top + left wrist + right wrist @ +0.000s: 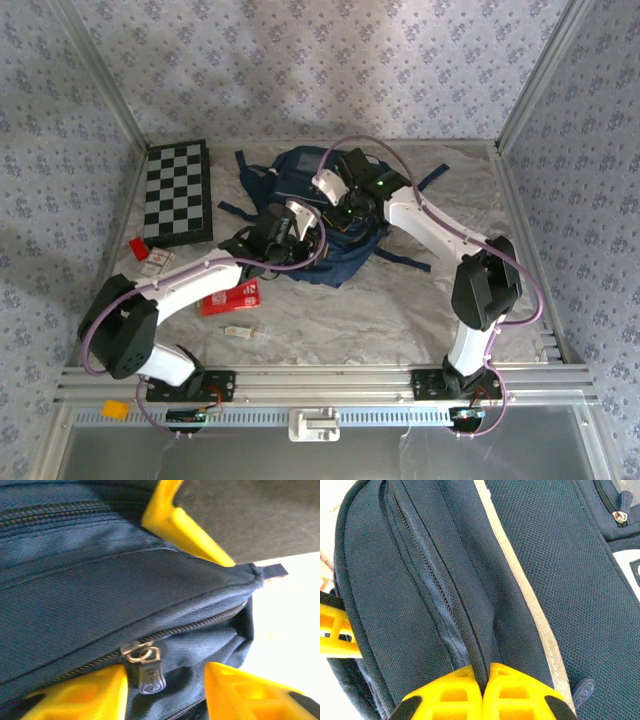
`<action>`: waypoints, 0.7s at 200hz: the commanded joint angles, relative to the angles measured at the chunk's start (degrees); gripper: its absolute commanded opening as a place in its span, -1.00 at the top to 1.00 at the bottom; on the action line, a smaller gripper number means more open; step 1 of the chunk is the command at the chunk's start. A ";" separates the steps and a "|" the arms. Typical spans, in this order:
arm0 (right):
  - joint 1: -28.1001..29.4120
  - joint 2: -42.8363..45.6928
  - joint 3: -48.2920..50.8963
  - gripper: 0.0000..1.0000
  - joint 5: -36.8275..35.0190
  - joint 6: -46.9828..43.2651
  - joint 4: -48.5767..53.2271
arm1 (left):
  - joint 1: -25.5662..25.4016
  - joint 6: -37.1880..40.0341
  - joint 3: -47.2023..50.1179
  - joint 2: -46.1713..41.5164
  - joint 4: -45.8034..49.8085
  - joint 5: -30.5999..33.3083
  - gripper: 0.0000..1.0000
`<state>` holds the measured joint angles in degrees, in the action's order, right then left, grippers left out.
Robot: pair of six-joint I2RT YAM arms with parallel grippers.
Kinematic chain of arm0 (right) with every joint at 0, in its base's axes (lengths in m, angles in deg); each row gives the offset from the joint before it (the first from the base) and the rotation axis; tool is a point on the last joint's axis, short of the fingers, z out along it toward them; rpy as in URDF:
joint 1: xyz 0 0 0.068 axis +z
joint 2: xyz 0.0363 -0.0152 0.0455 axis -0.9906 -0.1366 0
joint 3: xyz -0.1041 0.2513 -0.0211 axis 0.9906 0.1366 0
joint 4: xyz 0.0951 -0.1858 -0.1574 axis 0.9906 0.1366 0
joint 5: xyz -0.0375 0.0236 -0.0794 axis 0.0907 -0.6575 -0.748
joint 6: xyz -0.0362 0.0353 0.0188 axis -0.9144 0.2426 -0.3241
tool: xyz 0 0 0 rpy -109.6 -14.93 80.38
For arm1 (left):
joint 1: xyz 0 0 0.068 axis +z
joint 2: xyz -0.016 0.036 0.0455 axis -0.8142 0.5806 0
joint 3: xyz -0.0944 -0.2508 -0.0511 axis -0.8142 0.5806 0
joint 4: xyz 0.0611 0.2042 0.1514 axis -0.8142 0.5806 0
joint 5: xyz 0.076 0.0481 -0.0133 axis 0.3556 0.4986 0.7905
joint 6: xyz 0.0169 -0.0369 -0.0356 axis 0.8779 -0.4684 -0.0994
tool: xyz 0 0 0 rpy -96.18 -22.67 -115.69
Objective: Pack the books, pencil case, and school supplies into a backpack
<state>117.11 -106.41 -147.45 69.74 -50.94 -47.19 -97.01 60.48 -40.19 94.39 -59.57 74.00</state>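
Backpack [300, 165]: far middle of the bench [400, 300].
Left jaws: apart, straddling a zipper pull [149, 672] at the backpack's near left edge.
Right jaws: together, pinching a fabric fold beside a zipper on the backpack.
Pencil case [230, 298]: on the bench, near left of the backpack.
Pale stick [240, 331]: just nearer than the pencil case.

Navy-blue backpack [300, 162] lies crumpled mid-table toward far side, dark straps splayed out to both sides. Fabric bunched, pale trim stripe along one panel, zips closed where seen close up. Red pencil case [232, 298] lies flat on table, near-left of backpack. Pale stick-like school supplies [240, 331] lie just beside pencil case, on near side.
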 commanded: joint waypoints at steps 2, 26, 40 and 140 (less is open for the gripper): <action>0.55 0.11 -3.30 1.00 2.16 1.42 -0.95 | -0.33 2.33 -2.99 1.37 -1.40 2.16 0.33; 0.55 0.39 -3.30 1.00 2.27 1.31 -0.79 | 0.81 2.75 -2.73 1.43 -0.97 1.98 0.56; 0.53 0.37 -3.39 1.00 2.10 1.27 -0.69 | 1.10 3.38 -2.44 1.05 -0.65 1.23 0.67; -0.98 1.93 -2.42 1.00 1.33 0.18 0.10 | 8.15 4.73 0.88 -3.92 3.68 1.26 1.00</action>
<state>117.09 -106.72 -148.10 69.83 -50.87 -47.45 -90.73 63.58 -40.47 93.61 -57.29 73.76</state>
